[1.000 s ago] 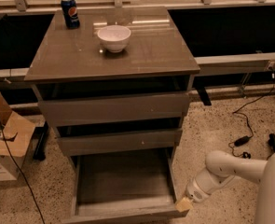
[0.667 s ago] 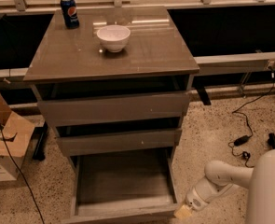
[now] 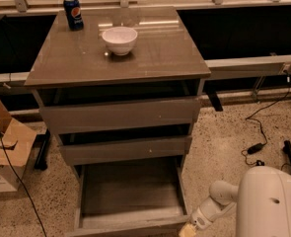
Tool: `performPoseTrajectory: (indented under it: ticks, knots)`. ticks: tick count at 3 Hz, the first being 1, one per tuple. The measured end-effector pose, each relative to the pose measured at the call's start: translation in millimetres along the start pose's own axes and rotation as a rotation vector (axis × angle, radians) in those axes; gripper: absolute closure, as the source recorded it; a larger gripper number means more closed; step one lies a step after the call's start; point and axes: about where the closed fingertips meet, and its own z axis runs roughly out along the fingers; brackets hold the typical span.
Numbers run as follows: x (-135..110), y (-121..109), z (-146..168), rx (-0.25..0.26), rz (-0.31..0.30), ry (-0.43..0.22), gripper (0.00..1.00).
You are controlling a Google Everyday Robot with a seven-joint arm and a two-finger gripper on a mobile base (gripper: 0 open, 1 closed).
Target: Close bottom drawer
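The bottom drawer [image 3: 130,191] of the grey-brown cabinet [image 3: 118,58] is pulled far out, showing its shallow box with a grey wood-grain floor. Its narrow front [image 3: 130,226] runs along the lower edge of the view. The middle drawer [image 3: 125,149] and top drawer [image 3: 118,113] stand slightly out. My gripper [image 3: 188,230] is low at the right end of the bottom drawer's front, at or just beside its corner. The white arm [image 3: 263,204] reaches in from the lower right.
A white bowl [image 3: 119,39] and a blue soda can [image 3: 73,13] stand on the cabinet top. A cardboard box [image 3: 2,157] sits on the floor at the left. Black cables and a power adapter [image 3: 256,148] lie on the speckled floor at the right.
My arm has lowered and drawn nearer the camera, and the gripper has dropped toward the bottom edge by the drawer's front right corner. The drawer has not visibly moved.
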Motion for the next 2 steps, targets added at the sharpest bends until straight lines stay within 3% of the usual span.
performPoseTrajectory:
  ticks: [1, 2]
  knots:
    - [10.1, -23.6, 24.8, -0.013, 0.080, -0.016, 1.00]
    - [12.1, -28.2, 30.4, -0.014, 0.094, -0.021, 1.00]
